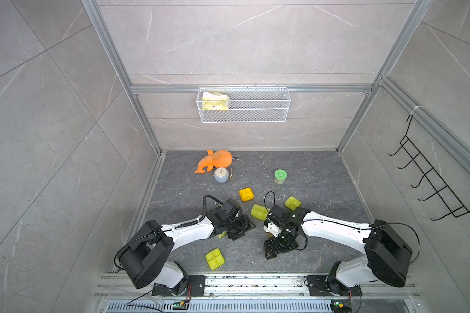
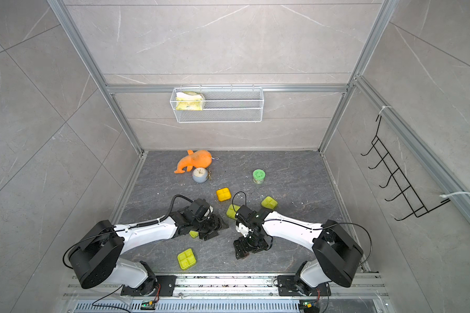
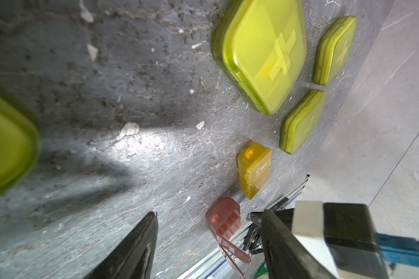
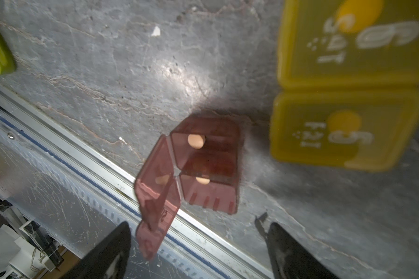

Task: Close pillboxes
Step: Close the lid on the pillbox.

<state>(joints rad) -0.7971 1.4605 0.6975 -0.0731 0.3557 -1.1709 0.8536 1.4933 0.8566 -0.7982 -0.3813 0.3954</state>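
Observation:
A reddish translucent pillbox (image 4: 208,164) stands by the table's front rail with its lids (image 4: 157,193) swung open and pills showing inside. My right gripper (image 4: 198,253) hovers open over it, one lid hanging between the fingers untouched. Beside it lies a closed amber two-cell box (image 4: 348,84). My left gripper (image 3: 208,232) is open and empty, low over the table; it faces the reddish pillbox (image 3: 224,218) and amber box (image 3: 253,172). Closed yellow-green pillboxes (image 1: 259,212) (image 1: 292,203) (image 1: 215,258) and a yellower one (image 1: 246,194) lie around both arms in both top views.
An orange plush whale (image 1: 215,161), a small clock (image 1: 221,174) and a green-lidded jar (image 1: 280,176) stand at the back. A wire basket (image 1: 243,104) hangs on the rear wall, a hook rack (image 1: 432,176) on the right wall. The aluminium rail (image 4: 82,154) borders the front.

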